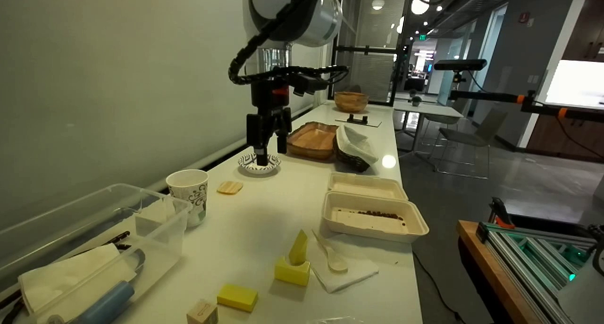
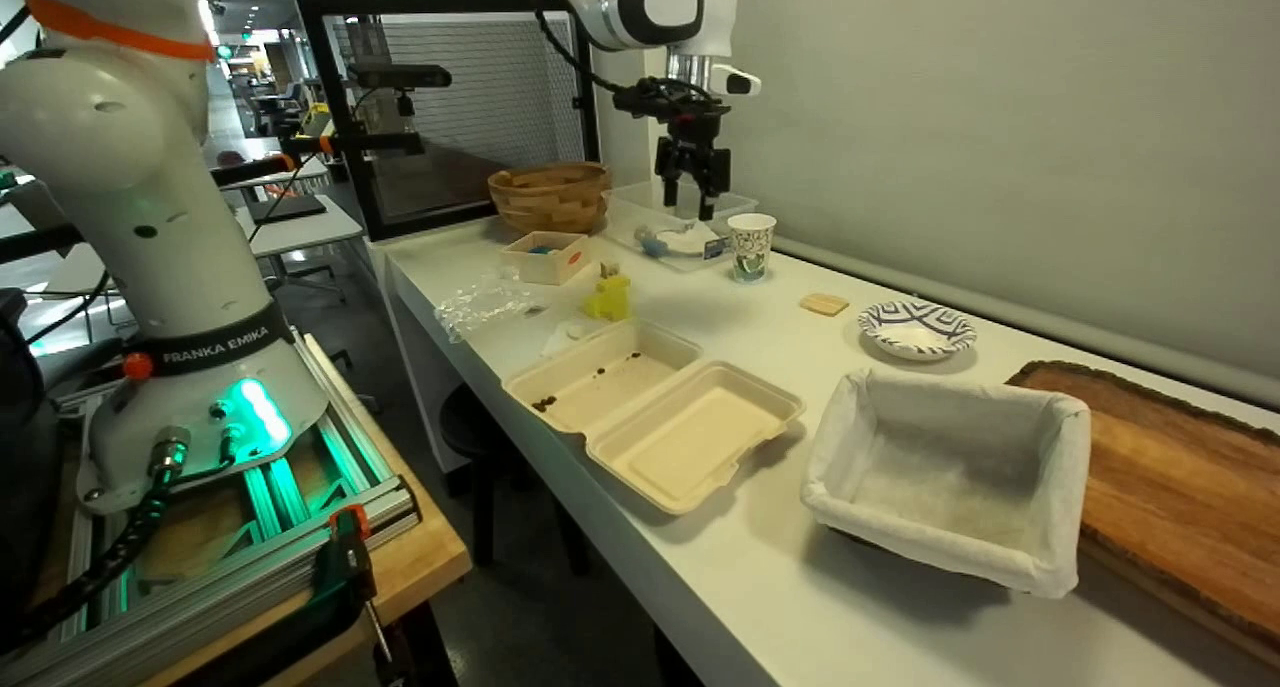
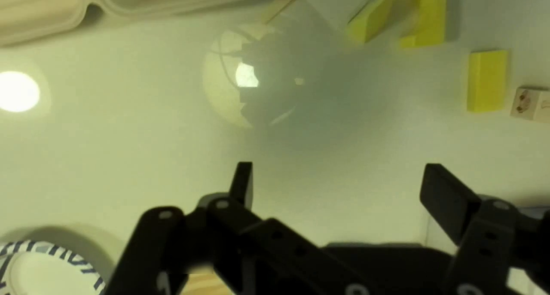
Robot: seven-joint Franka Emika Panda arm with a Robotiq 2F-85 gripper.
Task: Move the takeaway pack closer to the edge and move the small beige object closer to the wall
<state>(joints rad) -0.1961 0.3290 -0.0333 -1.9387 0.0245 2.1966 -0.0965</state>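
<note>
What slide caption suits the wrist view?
Open, empty claw above the counter; pack, bowl and beige object only partly showing, yellow blocks at upper right.

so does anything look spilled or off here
Yes: dark bits lie strewn in the open takeaway pack, perhaps leftovers, and one corner seems to jut past the countertop edge and could get bumped.

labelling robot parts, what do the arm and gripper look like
The arm is mostly white and rounded, with an orange band and a black ring marked FRANKA EMIKA. A black ribbed cable loops beside it. The gripper is black and two-fingered with blocky fingertips, a red patch above it.
</note>
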